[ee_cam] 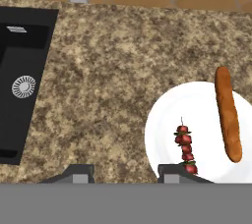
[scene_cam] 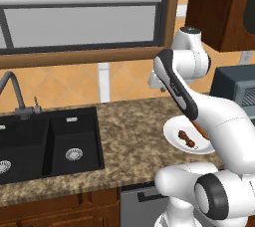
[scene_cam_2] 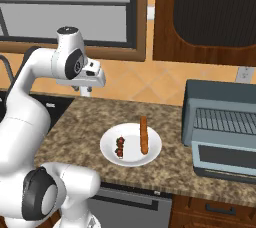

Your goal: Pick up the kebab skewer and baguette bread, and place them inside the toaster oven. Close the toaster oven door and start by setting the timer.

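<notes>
The skewer (scene_cam_2: 120, 146) and the baguette (scene_cam_2: 144, 135) lie side by side on a white plate (scene_cam_2: 150, 154) on the counter (scene_cam_2: 75, 122), the skewer on the left half, the baguette to its right with its far end reaching past the plate's far rim. Neither has been lifted. The oven (scene_cam_2: 220, 132) stands to the right of the plate with its door (scene_cam_2: 225, 159) dropped open toward the near side and the wire rack bare.

The gripper (scene_cam_2: 86, 91) hangs high above the counter, to the left of the plate and well apart from the food. The jaws are wide open and hold nothing; in the hand view their two tips stand at the bottom edge, the right one just below the skewer's near end.

The step in hand looks like the approach to the skewer. To do it well, the jaws should stay open, and the hand should shift right until the skewer sits between the tips. The stick is thin, so the grip is best taken across a meat chunk near the middle, with the jaws set crosswise to the stick. The descent should stop just short of the plate so the tips do not press or tip it, and it should stay clear of the baguette.
</notes>
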